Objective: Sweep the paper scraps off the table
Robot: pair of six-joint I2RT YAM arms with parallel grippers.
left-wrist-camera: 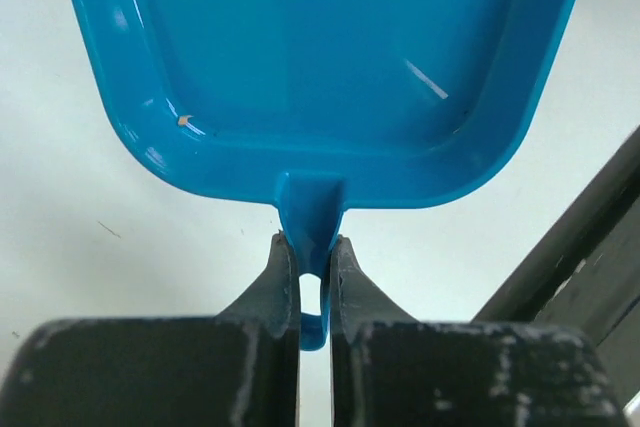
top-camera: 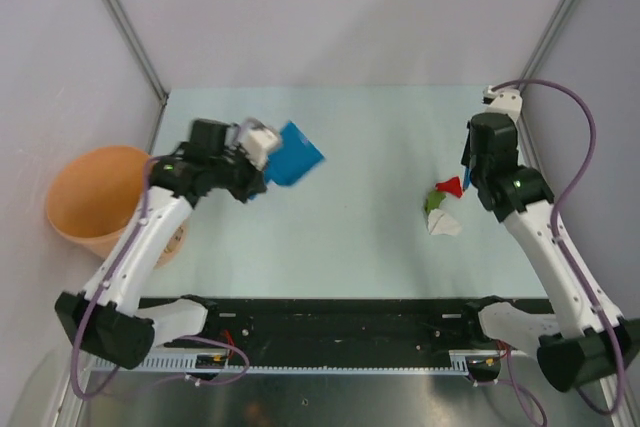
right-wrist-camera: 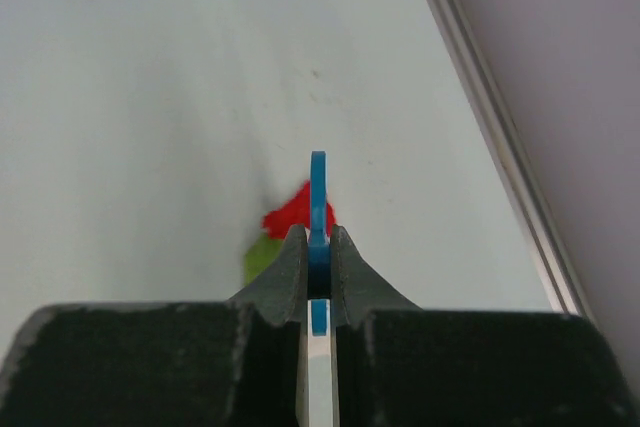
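Observation:
Three paper scraps lie together at the right of the mint-green table (top-camera: 360, 137): a red one (top-camera: 449, 186), an olive green one (top-camera: 434, 202) and a white one (top-camera: 444, 225). My right gripper (top-camera: 466, 179) is shut on the small blue hand brush (right-wrist-camera: 318, 209), held high above the table. My left gripper (top-camera: 262, 143) is shut on the handle of the blue dustpan (top-camera: 294, 155), held above the table's left part; the pan (left-wrist-camera: 320, 67) looks empty apart from a tiny speck.
An orange bucket (top-camera: 95, 197) stands on the table at its left edge. Grey walls with metal rails (top-camera: 125, 22) frame the table. A black rail strip (top-camera: 340, 317) runs along the near edge between the arm bases.

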